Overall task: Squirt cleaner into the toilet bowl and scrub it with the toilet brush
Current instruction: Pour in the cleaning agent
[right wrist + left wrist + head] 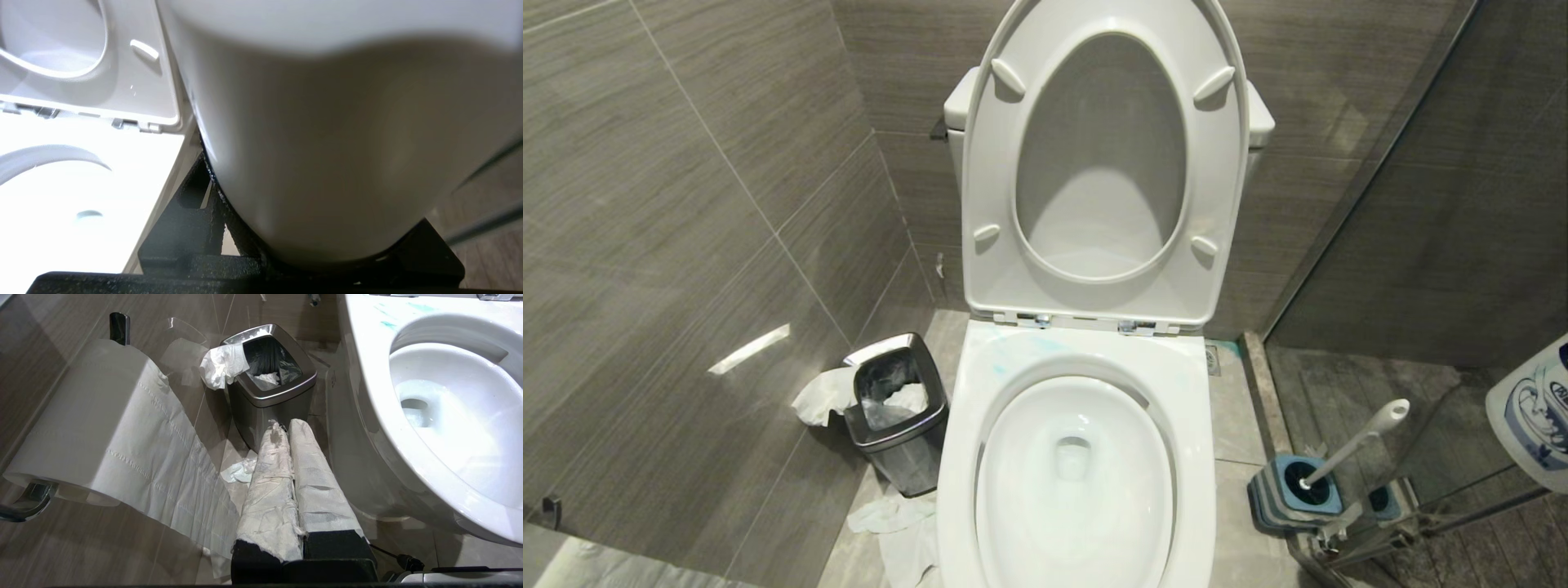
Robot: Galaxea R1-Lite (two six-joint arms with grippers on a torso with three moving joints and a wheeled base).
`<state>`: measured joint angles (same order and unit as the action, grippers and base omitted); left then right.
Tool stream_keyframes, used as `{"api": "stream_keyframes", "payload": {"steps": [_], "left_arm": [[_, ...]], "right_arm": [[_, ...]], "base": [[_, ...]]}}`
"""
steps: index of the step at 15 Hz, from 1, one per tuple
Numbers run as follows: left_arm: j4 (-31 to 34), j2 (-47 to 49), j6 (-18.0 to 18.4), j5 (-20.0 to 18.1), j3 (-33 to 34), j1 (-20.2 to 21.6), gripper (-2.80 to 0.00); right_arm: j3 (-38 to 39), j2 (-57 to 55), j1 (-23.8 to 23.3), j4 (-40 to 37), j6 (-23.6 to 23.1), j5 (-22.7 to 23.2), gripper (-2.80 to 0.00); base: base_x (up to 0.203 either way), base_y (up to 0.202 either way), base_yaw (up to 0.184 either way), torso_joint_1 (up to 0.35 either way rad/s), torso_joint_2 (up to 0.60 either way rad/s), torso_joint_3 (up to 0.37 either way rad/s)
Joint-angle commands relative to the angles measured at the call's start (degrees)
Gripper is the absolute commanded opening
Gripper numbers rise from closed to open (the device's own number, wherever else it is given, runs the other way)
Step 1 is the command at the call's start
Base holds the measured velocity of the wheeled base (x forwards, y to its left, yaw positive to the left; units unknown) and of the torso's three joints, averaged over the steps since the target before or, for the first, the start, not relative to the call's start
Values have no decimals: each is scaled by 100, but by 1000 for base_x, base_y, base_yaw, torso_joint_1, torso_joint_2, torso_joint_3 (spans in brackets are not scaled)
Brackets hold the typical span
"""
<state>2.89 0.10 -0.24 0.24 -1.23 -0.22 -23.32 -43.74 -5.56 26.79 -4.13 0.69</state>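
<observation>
The white toilet bowl (1194, 425) stands open in the middle of the head view, its seat and lid (992, 163) raised. Pale blue cleaner smears (1001, 361) mark the back of the rim, also showing as cleaner smears (388, 324) in the left wrist view. The toilet brush (1356, 445) leans in its grey-and-blue holder (1290, 494) on the floor to the right; its bristle head is hidden. My right gripper (318, 232) is shut on a white bottle (327, 143) with a blue label, seen as the bottle (1531, 412) at the right edge. My left gripper (286, 426) is shut and empty, low beside the bowl.
A steel waste bin (897, 408) with tissue hanging out stands left of the toilet, with crumpled tissue (894, 523) on the floor beside it. A toilet roll (102, 428) hangs on the left wall. A glass partition (1421, 245) closes off the right side.
</observation>
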Motion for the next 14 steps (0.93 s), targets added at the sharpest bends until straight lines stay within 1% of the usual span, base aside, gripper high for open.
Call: {"api": "stream_keyframes", "payload": {"steps": [1, 5, 7, 8, 10, 12, 13, 14], "left_arm": [[1, -1, -2, 2, 0, -4, -280], [1, -1, -2, 2, 0, -4, -280], [1, -1, -2, 2, 0, -4, -280], [1, -1, 6, 2, 0, -4, -280], [1, -1, 7, 2, 0, -4, -280], [1, -1, 7, 2, 0, -4, -280], [-8, -1, 7, 2, 0, -4, -280], [-8, -1, 16, 2, 1, -4, -280]], "right_arm": [[-50, -118, 78, -135, 18, 36, -280], [-318, -825, 402, -165, 65, 54, -280], [-421, -1251, 564, -61, 85, -92, -280], [-430, -1454, 712, 88, 86, -283, -280], [-423, -1996, 1209, 561, 80, -970, -280], [-427, -2564, 1889, 1127, 14, -1754, -280], [-440, -2809, 2211, 1331, -70, -2059, -280], [-485, -3015, 2458, 1438, -179, -2271, -280]], "base": [[0, 0, 0, 0, -2, 75], [0, 0, 0, -1, -1, 9], [0, 0, 0, 0, 0, 0], [0, 0, 0, 0, 0, 0], [0, 0, 0, 0, 0, 0], [0, 0, 0, 0, 0, 0], [0, 0, 0, 0, 0, 0], [0, 0, 0, 0, 0, 0]]}}
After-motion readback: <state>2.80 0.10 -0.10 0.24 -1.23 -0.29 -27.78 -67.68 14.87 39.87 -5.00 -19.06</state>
